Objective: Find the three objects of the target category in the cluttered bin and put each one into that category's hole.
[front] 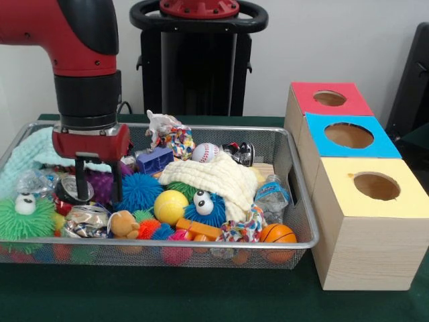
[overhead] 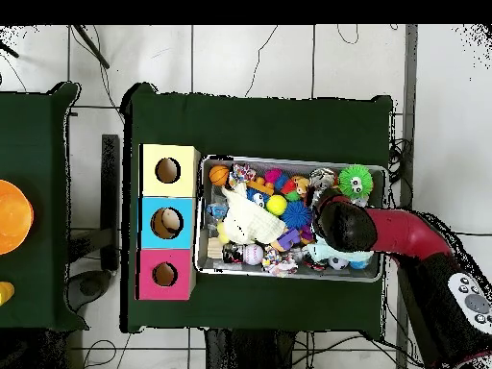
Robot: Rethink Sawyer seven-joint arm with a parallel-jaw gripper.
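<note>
My gripper reaches down into the left part of the wire bin, just above a shiny round tin and beside a purple spiky ball. It is open and holds nothing. The bin is packed with toys: a green fuzzy ball with eyes, a blue spiky ball, a yellow ball, a blue fuzzy ball with eyes, a baseball and a small basketball. From overhead the arm covers the gripper.
Three wooden boxes with round holes stand beside the bin: red, blue, yellow. A cream cloth, water bottle, teddy bear and teal cloth lie among the toys. An orange bowl sits on another table.
</note>
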